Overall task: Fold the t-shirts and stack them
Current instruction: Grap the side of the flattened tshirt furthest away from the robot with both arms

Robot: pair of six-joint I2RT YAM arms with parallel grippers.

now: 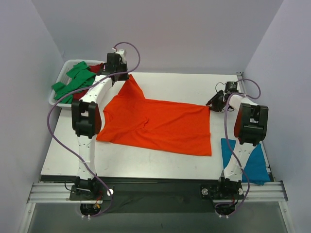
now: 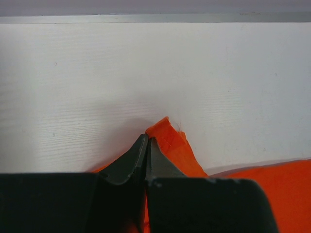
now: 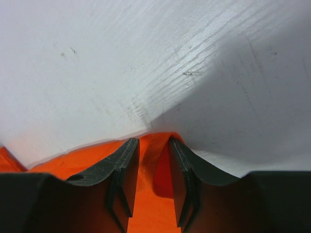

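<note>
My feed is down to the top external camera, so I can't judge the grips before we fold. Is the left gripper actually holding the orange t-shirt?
Observer: Yes. The left wrist view shows the left gripper shut on a corner of the orange t-shirt, and a small peak of cloth pokes out beyond it.
Operator: And the right one, at the far right corner?
Observer: It has no grip yet. In the right wrist view the right gripper has its jaws apart, with the shirt's edge lying between them.
</note>
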